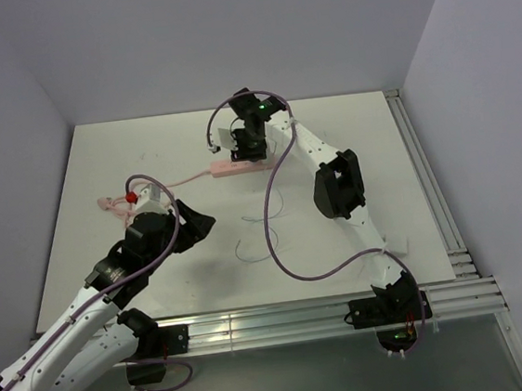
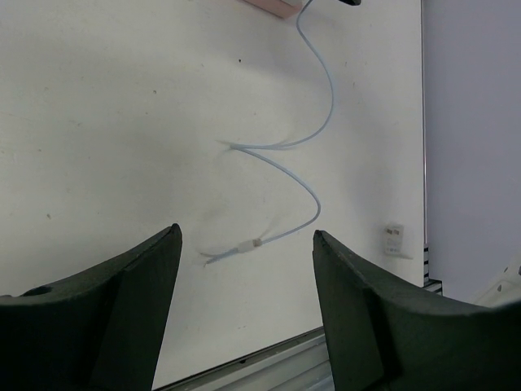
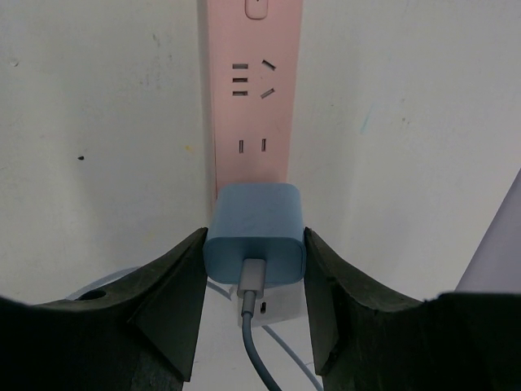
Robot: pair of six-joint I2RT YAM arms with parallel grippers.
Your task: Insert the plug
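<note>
**Plug clamped in the right jaws at the near end of the strip**

On the left, the left gripper [image 2: 244, 236] hangs high over the white table [image 1: 108, 165], well short of the work. Its jaws stand wide apart with nothing between them. Through that gap, the left wrist view shows only the thin pale cable [image 2: 330, 90], which lies slack in loose loops on the table and runs up toward the strip.

In the middle and to the right, the right arm reaches across to the far half of the table. The right gripper [image 3: 254, 248] is closed on the plug [image 3: 254, 220], one finger pressing each side of the light-blue body. The cable leaves the plug's back face toward the wrist.

The pink power strip [image 3: 252, 114] lies directly under the plug. In the right wrist view its long axis runs straight away from the jaws, in line with the plug. The plug covers the strip's near end. A bare two-slot socket sits just beyond the plug, and a further set of slots lies beyond that.

The prongs are hidden under the body, so I cannot tell whether they are seated. The right arm is plainly the one placed for the job. I judge that what remains is a straight push down into the strip, with the body kept square to the strip's axis.
</note>
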